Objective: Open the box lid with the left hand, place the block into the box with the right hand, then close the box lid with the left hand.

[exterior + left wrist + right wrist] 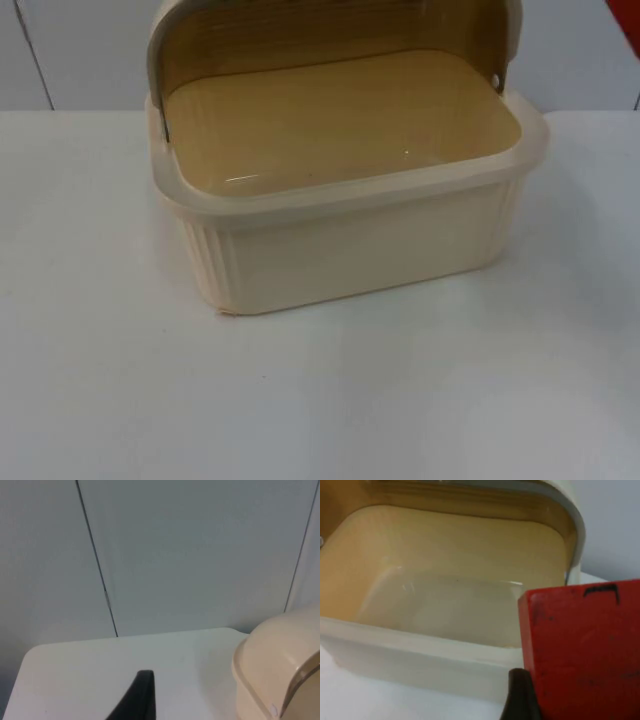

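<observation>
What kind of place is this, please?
Probably a robot test bench rather than a home: a bare white table top ends at a grey partition wall, with just a cream box and a red block.

I can read no text, label, brand or number from here. The red block (582,650) carries only a black bracket-shaped mark near its upper edge and some faint dark scuffs, none legible as characters. The cream box (350,250) and its raised lid (330,30) bear no print.
</observation>
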